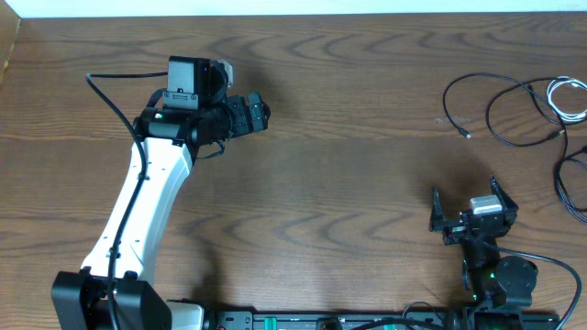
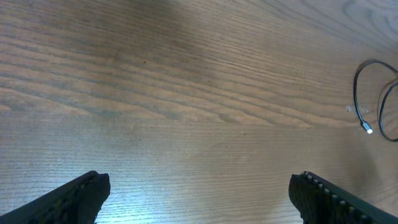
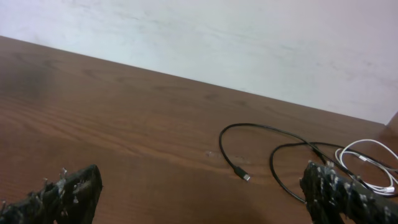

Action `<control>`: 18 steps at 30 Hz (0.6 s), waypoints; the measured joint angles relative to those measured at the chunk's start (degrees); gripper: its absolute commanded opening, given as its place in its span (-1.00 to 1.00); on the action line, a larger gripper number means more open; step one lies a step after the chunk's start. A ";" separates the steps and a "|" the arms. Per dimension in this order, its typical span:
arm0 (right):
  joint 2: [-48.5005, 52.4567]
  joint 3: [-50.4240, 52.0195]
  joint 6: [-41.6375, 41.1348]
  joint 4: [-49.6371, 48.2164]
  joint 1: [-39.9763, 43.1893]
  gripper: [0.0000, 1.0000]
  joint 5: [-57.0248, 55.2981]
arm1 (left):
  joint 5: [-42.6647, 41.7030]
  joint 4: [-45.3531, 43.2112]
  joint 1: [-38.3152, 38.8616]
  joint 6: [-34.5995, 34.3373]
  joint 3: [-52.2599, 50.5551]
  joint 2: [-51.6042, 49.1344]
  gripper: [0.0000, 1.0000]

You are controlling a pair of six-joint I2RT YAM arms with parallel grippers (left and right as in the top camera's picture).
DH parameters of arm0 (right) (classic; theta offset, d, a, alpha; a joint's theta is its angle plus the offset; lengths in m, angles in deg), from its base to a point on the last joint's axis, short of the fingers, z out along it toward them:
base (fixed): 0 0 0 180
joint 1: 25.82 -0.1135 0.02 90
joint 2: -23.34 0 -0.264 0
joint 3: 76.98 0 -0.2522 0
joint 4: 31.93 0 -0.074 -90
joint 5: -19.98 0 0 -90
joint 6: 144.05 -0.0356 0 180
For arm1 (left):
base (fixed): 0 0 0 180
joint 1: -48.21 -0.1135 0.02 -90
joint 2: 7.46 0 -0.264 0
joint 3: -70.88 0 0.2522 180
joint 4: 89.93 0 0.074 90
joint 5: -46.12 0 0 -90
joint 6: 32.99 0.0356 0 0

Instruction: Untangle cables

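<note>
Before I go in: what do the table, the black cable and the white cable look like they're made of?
Table: wood or wood-look laminate, brown with clear grain and a slight sheen.
Black cable: thin flexible cord, probably a rubber or plastic jacket, matte. Its plug tip glints and looks metallic.
White cable: likely a smooth plastic jacket, lying in loose loops.

A dark wood-grain table [image 1: 348, 137] meets a pale wall [image 3: 249, 50].

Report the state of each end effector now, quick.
Left end effector: open, holding nothing.
Right end effector: open, holding nothing.
</note>
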 measured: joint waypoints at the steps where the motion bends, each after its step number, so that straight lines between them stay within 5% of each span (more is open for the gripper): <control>1: 0.00 0.00 0.00 0.00 0.00 0.99 0.00 | 0.15 0.00 0.00 0.00 0.00 0.00 0.96; 18: 0.00 0.00 0.00 -0.02 0.00 0.99 0.00 | 9.09 -3.32 -0.07 4.48 -1.53 4.85 0.96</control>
